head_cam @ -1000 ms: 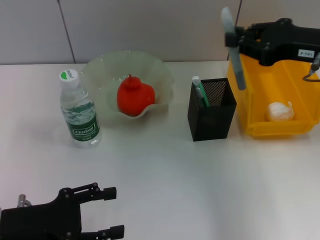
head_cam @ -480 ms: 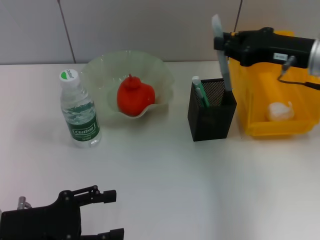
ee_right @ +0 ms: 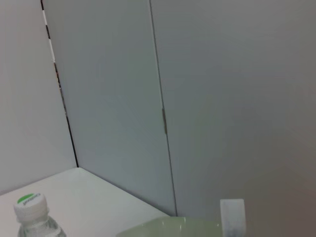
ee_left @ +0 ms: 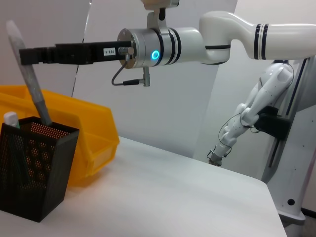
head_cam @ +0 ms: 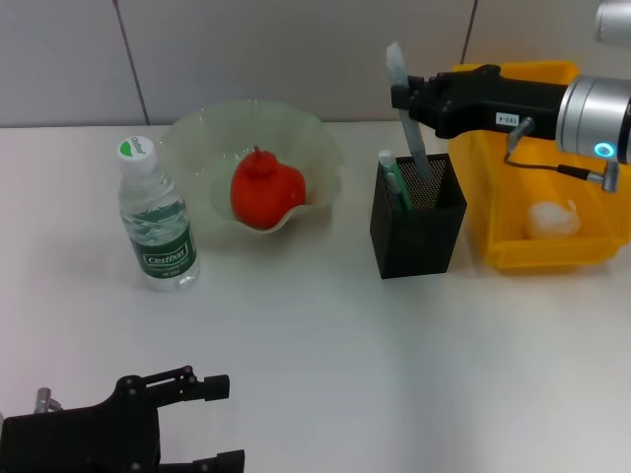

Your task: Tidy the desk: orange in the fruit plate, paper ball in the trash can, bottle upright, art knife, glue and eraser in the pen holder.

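Holding a long grey tool, judged to be the art knife (head_cam: 408,118), the right gripper (head_cam: 401,96) is positioned above the pen holder (head_cam: 417,217), with its fingers clamped on the upper part of the handle. The knife hangs slightly tilted below the gripper, and its lower end is already inside the mesh cup; whether it touches the bottom cannot be told. A white-and-green stick, probably the glue (head_cam: 392,177), is seen in the holder just beside the knife, on the side away from the right arm's wrist. The trash can (head_cam: 513,251) lies below and behind the gripper, under the forearm, and the paper ball (head_cam: 550,219) rests inside it. Farther out beyond the fingertips, the orange (head_cam: 266,190) sits in the fruit plate (head_cam: 197,133), and beyond that the bottle (head_cam: 157,217) stands upright on the desk (head_cam: 325,345). The eraser is not seen in any view; it cannot be told whether it is inside the holder. The left gripper (head_cam: 222,422) is parked low at the near edge of the desk, well apart from all objects, with its fingers spread and nothing between them. Four items are judged to be done; release of the knife remains, and the eraser is to be confirmed.
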Robot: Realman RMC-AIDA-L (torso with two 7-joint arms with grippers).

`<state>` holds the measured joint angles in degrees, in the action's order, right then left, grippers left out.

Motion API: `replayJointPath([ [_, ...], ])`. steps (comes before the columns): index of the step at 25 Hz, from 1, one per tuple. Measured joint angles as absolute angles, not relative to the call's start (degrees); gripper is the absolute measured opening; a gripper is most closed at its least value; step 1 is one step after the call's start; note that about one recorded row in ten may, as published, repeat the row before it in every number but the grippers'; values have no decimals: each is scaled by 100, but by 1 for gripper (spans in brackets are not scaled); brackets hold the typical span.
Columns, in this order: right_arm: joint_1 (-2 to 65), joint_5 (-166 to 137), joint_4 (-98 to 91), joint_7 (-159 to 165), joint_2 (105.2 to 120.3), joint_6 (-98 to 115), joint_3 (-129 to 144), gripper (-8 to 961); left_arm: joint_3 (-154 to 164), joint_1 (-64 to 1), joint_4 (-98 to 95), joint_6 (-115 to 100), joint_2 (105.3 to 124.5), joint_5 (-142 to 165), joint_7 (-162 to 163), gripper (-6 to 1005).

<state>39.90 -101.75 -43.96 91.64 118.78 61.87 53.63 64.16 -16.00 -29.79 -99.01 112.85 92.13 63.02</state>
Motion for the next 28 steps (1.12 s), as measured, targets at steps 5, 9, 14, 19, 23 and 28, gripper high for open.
replayJointPath([
  [5,3922,-10156,-4356,9148,11887,6221,5324,193,6416,-1588,-2979,-9905,11285,9212,6310,812],
  [9,3850,-10129,-4396,9149,11892,6248,5303,304,6416,-1583,-2979,-9906,11285,9211,6317,812],
  [14,3785,-9979,-4425,9146,11892,6264,5299,447,6416,-1582,-2979,-9907,11285,9211,6320,812],
  [19,3557,-9206,-4537,9054,11879,6445,5296,600,6411,-1588,-2981,-9930,11299,9179,6327,812],
  [23,3150,-7908,-4533,8990,11775,7430,5072,698,6316,-1648,-2980,-9969,11397,9167,6325,812],
  [28,2813,-7289,-3785,8856,11472,9717,4335,722,6160,-1809,-2967,-10012,11550,9166,6331,812],
])
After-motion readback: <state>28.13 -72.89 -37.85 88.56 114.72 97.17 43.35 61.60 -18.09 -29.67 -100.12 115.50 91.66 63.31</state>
